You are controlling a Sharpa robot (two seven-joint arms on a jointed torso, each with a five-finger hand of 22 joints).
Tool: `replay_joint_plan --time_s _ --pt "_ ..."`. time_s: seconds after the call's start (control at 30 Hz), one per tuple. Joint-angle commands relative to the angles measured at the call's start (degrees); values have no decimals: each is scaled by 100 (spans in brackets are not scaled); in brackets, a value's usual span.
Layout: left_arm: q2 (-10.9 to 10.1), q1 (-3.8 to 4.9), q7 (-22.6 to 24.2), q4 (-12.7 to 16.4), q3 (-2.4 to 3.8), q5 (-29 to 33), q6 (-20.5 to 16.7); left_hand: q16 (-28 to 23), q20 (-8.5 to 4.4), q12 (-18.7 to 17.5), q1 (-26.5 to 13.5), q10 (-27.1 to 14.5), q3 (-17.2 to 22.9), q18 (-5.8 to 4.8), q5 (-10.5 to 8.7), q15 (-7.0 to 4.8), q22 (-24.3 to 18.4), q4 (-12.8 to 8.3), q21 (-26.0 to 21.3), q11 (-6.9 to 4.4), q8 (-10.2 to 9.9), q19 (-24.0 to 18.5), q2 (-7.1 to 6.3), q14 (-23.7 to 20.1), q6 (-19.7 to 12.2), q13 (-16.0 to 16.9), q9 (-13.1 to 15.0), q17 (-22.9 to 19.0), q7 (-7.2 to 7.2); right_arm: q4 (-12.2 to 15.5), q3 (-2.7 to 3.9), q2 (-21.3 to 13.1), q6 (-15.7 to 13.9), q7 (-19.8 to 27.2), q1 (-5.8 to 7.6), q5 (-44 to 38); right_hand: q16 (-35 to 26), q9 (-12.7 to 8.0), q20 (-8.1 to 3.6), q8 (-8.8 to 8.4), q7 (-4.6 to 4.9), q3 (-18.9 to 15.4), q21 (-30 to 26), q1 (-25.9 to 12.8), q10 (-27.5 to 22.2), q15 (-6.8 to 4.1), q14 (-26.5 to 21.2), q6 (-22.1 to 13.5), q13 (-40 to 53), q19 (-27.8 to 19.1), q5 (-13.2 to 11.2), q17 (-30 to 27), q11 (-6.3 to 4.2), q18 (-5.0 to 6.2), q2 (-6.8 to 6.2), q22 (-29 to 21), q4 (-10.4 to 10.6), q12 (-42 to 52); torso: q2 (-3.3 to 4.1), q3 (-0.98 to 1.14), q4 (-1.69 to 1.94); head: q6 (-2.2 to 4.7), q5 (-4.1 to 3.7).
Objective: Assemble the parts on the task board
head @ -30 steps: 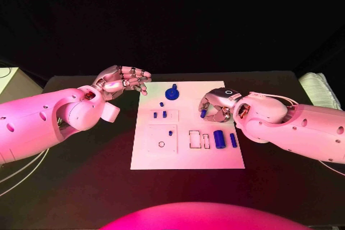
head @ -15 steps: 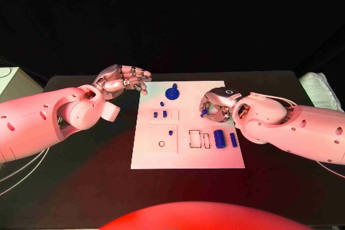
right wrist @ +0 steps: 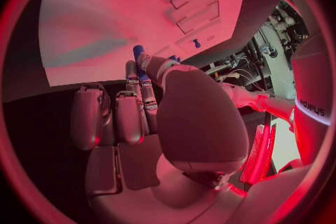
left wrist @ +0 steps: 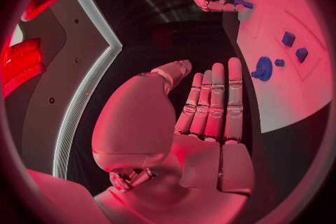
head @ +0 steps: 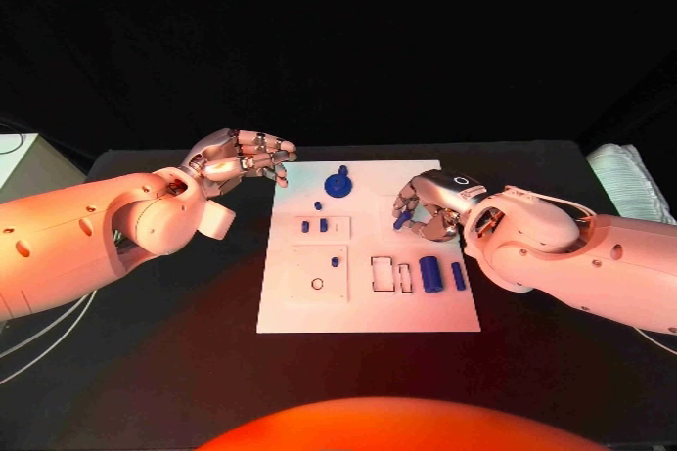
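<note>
The white task board lies mid-table. On it are a round blue part, small blue parts and two blue cylinders beside empty slots. My right hand hovers over the board's right edge and pinches a small blue part between thumb and finger; the right wrist view shows that blue part at the fingertips, above the board. My left hand hangs beyond the board's far left corner, holding nothing. In the left wrist view its fingers lie straight, near the round part.
The black table runs wide on both sides of the board. A pale ribbed object sits at the table's right edge, and a light box stands off its left edge.
My right hand has risen slightly with the small blue part now in its pinch. The left hand has stayed where it was.
</note>
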Motion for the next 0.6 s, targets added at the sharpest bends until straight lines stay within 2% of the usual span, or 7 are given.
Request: replay_joint_plan --time_s 0.03,0.17,0.3,0.47,0.6 --pt "13 1 24 -19 4 22 107 -40 -8 -33 49 33 -3 64 33 1 7 -1 16 8 -16 15 8 12 -4 -6 -8 -5 -1 289 30 -125 -345 -92 18 142 23 377 -49 123 19 43 39 -113 387 -42 149 -16 94 252 10 16 -339 -118 14 673 -20 -34 2 0 -12 -8 15" --pt "26 1 18 -41 4 22 144 -40 -8 -33 49 33 -3 64 33 1 7 -1 16 8 -16 15 8 12 -4 -6 -8 -5 -1 658 63 -199 -411 -97 35 242 20 412 -50 146 18 76 42 -154 401 -42 148 -28 112 251 -31 11 -340 -118 17 680 -58 -56 -4 -1 -12 -1 23" --pt "51 1 16 -51 4 22 168 -41 -8 -34 50 33 -3 64 33 1 10 -2 19 8 -14 13 7 12 -1 -6 -8 -6 -2 847 68 -70 -383 -77 31 303 15 424 -50 153 18 90 33 -162 403 -43 146 -33 118 248 -34 2 -340 -116 18 678 -74 -65 -9 -4 -1 -15 52" --pt "84 1 10 -60 3 22 185 -41 -8 -34 50 33 -3 64 33 1 10 -2 19 8 -14 13 7 12 -1 -6 -8 -6 -2 906 53 241 -328 -33 -53 248 10 433 -50 158 20 101 13 -170 403 -43 143 -38 122 243 -36 -7 -340 -112 17 670 -89 -74 -6 -10 5 -6 87" --pt "112 1 4 -65 3 22 193 -42 -8 -35 49 33 -4 63 32 1 13 -3 23 8 -12 10 4 10 3 -6 -7 -7 -3 846 34 527 -292 2 -136 201 -5 443 -50 162 23 113 -7 -180 402 -41 137 -47 128 238 -35 -34 -337 -109 17 662 -106 -85 -6 -14 16 -40 124"
